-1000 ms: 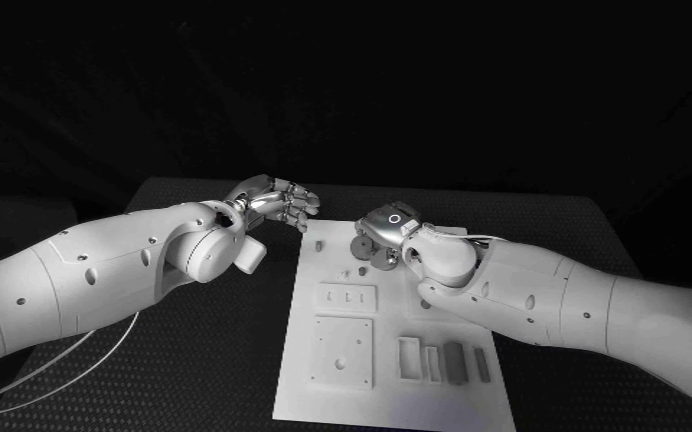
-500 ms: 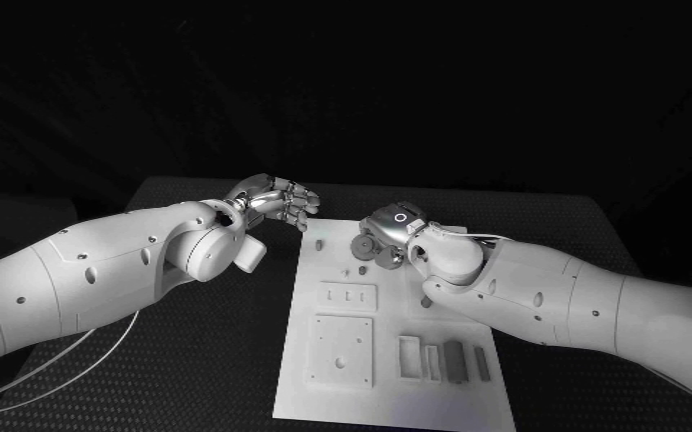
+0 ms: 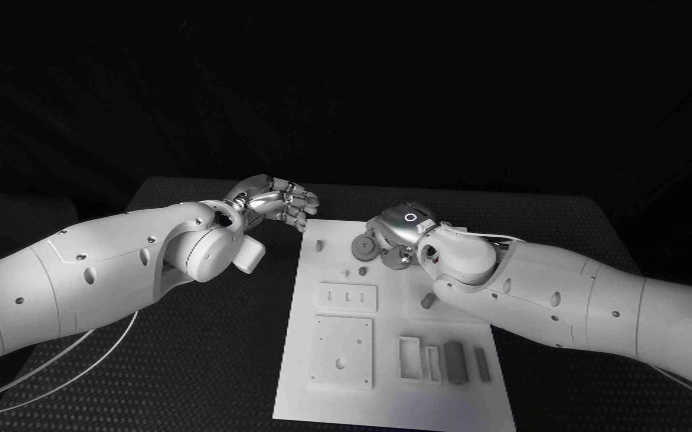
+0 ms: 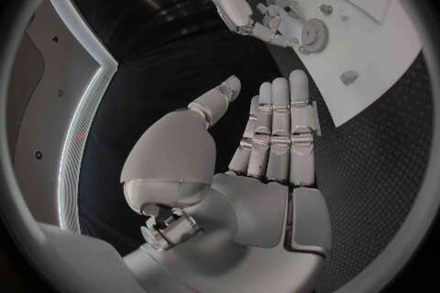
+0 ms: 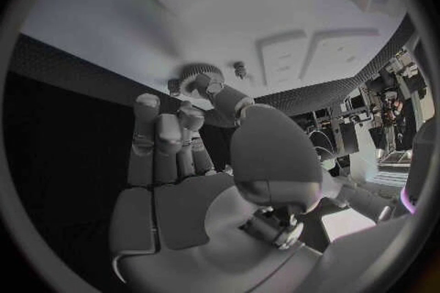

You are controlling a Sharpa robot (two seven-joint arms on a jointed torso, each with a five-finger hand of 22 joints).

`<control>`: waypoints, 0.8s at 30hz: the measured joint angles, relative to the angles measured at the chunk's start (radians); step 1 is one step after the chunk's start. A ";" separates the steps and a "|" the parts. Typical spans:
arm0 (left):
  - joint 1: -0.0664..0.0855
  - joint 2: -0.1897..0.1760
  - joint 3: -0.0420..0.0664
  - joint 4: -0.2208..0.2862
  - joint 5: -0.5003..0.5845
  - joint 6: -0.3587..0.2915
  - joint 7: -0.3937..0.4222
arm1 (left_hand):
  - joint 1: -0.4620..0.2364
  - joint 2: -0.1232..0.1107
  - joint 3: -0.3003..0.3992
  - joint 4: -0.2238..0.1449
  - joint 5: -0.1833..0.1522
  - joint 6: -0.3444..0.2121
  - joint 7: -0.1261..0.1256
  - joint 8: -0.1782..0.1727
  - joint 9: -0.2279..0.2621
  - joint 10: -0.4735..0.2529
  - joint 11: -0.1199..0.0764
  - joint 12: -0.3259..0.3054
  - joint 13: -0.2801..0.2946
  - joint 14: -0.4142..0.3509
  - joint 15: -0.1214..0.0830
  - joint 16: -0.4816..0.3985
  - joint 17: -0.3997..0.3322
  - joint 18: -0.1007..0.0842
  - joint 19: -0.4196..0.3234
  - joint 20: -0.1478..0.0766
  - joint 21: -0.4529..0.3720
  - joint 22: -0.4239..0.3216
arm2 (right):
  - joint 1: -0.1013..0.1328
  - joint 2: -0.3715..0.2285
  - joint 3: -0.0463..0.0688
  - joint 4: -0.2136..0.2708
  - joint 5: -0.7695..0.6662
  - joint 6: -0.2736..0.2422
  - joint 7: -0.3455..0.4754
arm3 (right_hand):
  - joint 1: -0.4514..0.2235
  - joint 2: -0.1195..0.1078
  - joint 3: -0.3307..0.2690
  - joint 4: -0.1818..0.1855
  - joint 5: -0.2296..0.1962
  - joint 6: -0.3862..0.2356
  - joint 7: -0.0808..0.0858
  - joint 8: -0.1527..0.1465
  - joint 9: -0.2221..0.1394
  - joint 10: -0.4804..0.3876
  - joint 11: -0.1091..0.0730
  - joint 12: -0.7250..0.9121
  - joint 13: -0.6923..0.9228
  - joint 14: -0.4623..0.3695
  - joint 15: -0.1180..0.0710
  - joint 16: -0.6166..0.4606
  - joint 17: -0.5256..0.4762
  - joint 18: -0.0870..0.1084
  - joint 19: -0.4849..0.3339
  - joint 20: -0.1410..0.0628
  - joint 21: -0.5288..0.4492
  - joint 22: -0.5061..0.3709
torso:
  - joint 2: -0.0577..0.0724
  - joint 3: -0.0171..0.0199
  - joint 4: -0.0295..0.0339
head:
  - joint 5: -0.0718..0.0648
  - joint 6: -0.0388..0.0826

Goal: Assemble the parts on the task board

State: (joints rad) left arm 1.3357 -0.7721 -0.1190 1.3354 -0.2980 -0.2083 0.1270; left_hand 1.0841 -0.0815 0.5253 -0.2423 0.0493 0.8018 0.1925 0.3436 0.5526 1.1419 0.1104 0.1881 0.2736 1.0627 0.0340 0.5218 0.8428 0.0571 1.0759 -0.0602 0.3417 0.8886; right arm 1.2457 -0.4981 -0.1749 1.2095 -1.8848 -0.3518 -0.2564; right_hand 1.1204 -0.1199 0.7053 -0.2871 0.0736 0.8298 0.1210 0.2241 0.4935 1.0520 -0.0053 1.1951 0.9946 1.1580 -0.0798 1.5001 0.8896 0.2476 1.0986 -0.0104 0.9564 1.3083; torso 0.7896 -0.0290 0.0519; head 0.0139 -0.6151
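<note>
The white rectangular task board (image 3: 325, 392) lay in the middle of the black table (image 3: 188, 352). A small round toothed part (image 3: 365, 246) sat at the board's far end, directly beside the right hand (image 3: 397, 235). The left hand (image 3: 274, 201) hung left of the board.

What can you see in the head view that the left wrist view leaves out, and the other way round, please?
The head view alone takes in the board's near end, with a square plate and upright slotted blocks. The left wrist view alone gives the left hand's palm side, fingers straight and together, holding nothing. Both share the task board, the round gear at its far end, and the right hand at that gear.
</note>
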 measured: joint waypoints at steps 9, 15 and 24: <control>0.000 0.003 0.000 0.000 0.000 0.000 0.000 | 0.000 0.000 0.000 0.000 0.000 0.000 0.000 0.000 0.001 0.000 0.000 0.000 0.001 0.000 0.000 0.000 0.001 0.000 0.000 0.000 0.000 0.001 | 0.000 0.022 0.000 -0.039 0.038 0.011 0.021 | 0.017 0.023 -0.002 -0.002 0.000 0.000 0.000 0.000 -0.003 -0.004 0.004 0.000 -0.001 -0.006 -0.006 0.000 0.002 0.001 -0.004 0.004 0.000 0.000 | 0.000 0.0008 0.0018 | -0.005 0.001; 0.000 0.003 0.000 0.000 0.000 0.000 -0.001 | 0.000 0.000 0.002 0.002 0.000 0.000 0.000 0.000 0.001 0.000 0.000 0.000 0.001 0.000 0.000 0.000 0.001 0.000 0.000 0.000 0.000 0.001 | 0.000 0.030 0.000 -0.057 0.060 0.031 0.035 | 0.011 0.043 -0.003 -0.003 0.000 0.005 -0.005 0.005 -0.004 -0.006 0.006 0.002 -0.001 -0.011 -0.010 0.000 0.004 0.001 -0.011 0.004 0.000 0.000 | 0.000 0.0002 0.0025 | -0.006 -0.001; 0.000 0.001 0.000 0.000 0.000 0.000 -0.001 | 0.000 0.000 0.002 0.002 0.000 0.000 0.000 0.000 0.001 0.000 0.000 -0.004 0.002 0.000 0.000 0.000 0.002 0.000 0.000 0.000 -0.004 0.001 | 0.001 0.029 0.000 -0.067 0.093 0.075 0.055 | 0.012 0.067 -0.006 -0.005 0.000 0.001 -0.005 0.005 -0.009 -0.011 0.007 0.009 0.003 -0.021 -0.016 0.000 0.008 0.001 -0.023 0.005 0.000 0.000 | 0.000 -0.0009 0.0025 | -0.007 -0.004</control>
State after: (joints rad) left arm 1.3358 -0.7710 -0.1190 1.3357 -0.2980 -0.2083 0.1263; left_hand 1.0841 -0.0815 0.5275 -0.2401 0.0494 0.8018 0.1925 0.3436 0.5534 1.1419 0.1104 0.1845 0.2755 1.0627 0.0340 0.5218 0.8445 0.0573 1.0759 -0.0602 0.3377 0.8895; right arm 1.2463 -0.4688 -0.1744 1.1429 -1.7913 -0.2768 -0.2011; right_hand 1.1321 -0.0526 0.6998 -0.2926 0.0736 0.8312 0.1160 0.2292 0.4846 1.0412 0.0022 1.2045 0.9977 1.1371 -0.0955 1.5001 0.8976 0.2489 1.0752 -0.0050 0.9566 1.3083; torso 0.7896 -0.0298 0.0544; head 0.0074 -0.6189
